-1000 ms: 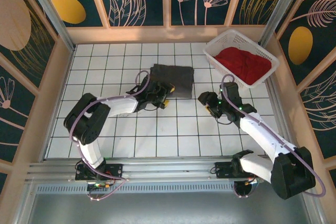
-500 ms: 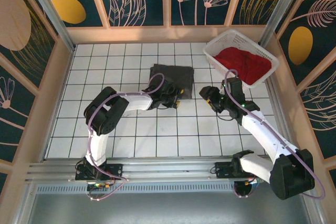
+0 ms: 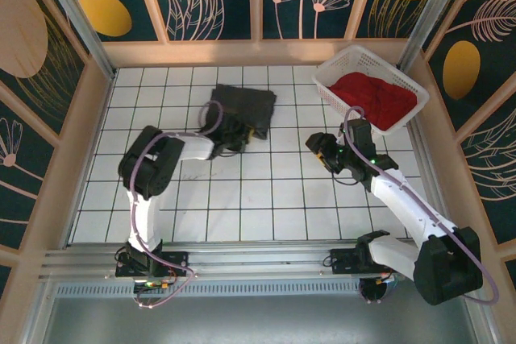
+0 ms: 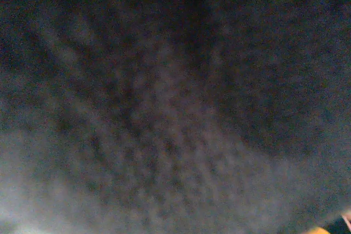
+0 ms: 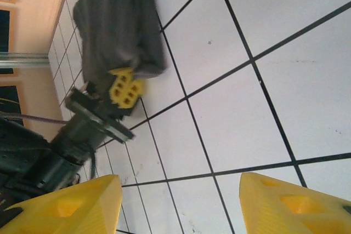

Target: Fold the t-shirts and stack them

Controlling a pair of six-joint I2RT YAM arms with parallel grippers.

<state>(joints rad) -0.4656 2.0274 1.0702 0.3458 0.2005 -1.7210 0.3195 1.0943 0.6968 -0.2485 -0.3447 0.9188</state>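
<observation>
One charcoal t-shirt (image 3: 243, 102) folded flat, one red t-shirt (image 3: 372, 96) heaped in basket (image 3: 334, 62)

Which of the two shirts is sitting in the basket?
The red t-shirt, bunched inside the white basket at far right; the grey t-shirt lies folded on the tiled table.

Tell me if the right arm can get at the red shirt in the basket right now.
Probably yes: the right gripper is open and empty beside the basket, whose open top leaves the red shirt uncovered.
</observation>
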